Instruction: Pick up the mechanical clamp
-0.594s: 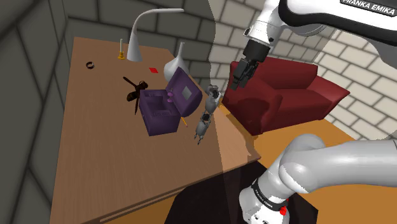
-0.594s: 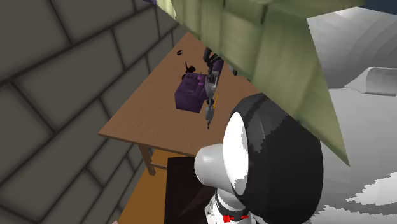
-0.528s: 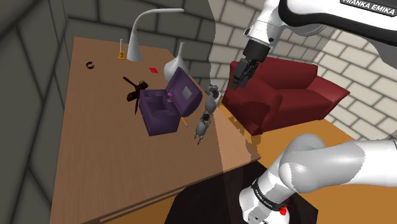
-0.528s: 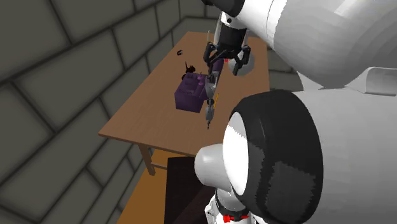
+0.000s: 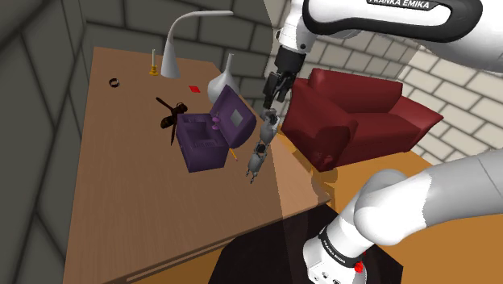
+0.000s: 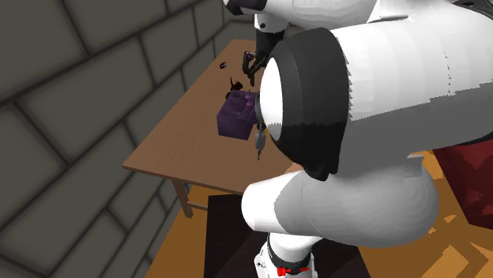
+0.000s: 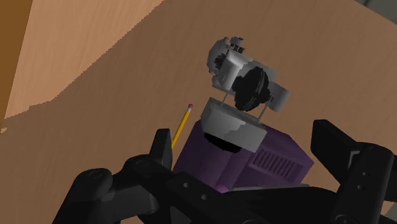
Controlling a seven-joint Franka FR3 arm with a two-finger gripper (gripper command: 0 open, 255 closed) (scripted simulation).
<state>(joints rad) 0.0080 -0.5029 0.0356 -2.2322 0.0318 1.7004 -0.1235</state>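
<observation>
In the shoulder view, a white lamp (image 5: 171, 52) stood at the desk's (image 5: 137, 202) far edge. Mid-desk sat a purple box (image 5: 201, 145) (lid raised), then the grey clamp (image 5: 259, 149) just beside it, near the desk's edge. Above the clamp hung the jaws, wide apart, gripping nothing. A red armchair (image 5: 363, 113) stood rightmost.

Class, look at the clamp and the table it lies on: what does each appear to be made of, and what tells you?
Clamp: probably metal; grey with a dull sheen, plus a black knob. Table: looks like wood; brown, matte, with faint grain-like streaks.
</observation>
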